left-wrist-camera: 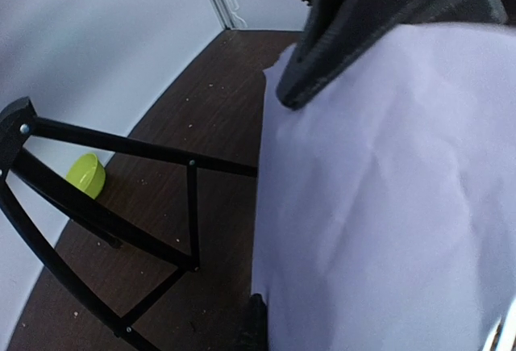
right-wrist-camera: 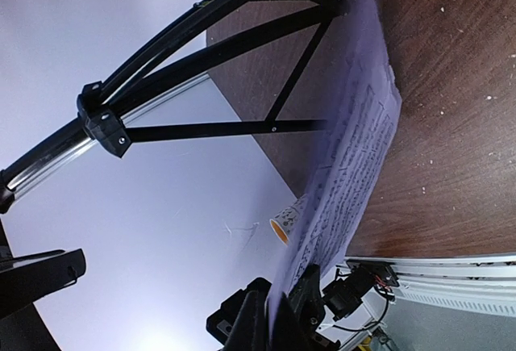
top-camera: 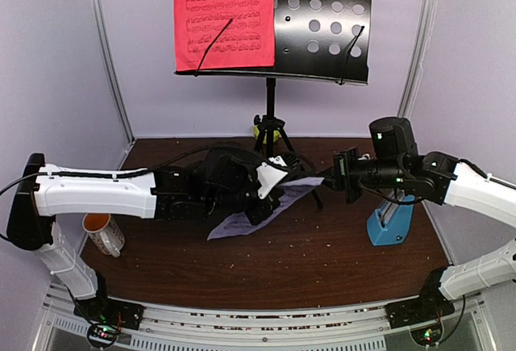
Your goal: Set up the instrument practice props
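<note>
The black music stand (top-camera: 322, 20) stands on its tripod (top-camera: 271, 117) at the back, with the red music sheet (top-camera: 223, 16) on its left half. The purple music sheet (top-camera: 242, 222) hangs over the table's middle, held at both ends. My left gripper (top-camera: 270, 194) is shut on it; in the left wrist view only one finger (left-wrist-camera: 256, 327) shows at the edge of the sheet (left-wrist-camera: 387, 206). My right gripper (top-camera: 332, 175) is shut on the sheet's right end, jaws (right-wrist-camera: 286, 319) pinching the printed sheet (right-wrist-camera: 355, 149). The blue metronome (top-camera: 389, 223) stands at the right.
A white patterned mug (top-camera: 103, 232) sits at the left near my left arm and also shows in the right wrist view (right-wrist-camera: 286, 220). A green bowl (top-camera: 270, 131) lies behind the tripod by the back wall (left-wrist-camera: 85, 175). Tripod legs (left-wrist-camera: 137, 148) spread close to both grippers (right-wrist-camera: 234, 129).
</note>
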`<state>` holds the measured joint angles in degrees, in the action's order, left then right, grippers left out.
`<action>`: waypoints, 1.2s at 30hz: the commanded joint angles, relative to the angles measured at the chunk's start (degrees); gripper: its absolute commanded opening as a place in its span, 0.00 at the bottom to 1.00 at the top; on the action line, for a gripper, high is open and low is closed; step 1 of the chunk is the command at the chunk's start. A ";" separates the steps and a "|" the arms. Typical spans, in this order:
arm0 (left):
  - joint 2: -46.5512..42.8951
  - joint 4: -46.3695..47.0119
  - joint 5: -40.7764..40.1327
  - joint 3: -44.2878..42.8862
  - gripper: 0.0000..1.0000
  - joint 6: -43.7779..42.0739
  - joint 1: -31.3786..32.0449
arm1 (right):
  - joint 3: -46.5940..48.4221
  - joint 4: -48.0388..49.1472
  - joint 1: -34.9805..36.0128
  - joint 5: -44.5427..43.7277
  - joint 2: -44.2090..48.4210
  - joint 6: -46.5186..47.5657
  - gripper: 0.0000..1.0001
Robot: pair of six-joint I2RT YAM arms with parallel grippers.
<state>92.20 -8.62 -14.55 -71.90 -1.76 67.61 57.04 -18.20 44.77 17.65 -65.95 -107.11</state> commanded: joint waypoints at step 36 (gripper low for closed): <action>-19.44 8.15 37.35 7.74 0.00 12.51 -14.07 | 0.66 13.12 -7.02 8.89 8.45 71.61 0.97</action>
<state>76.12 -1.93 20.82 -63.00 12.19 53.78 52.31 -5.87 37.93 20.78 -57.28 -49.45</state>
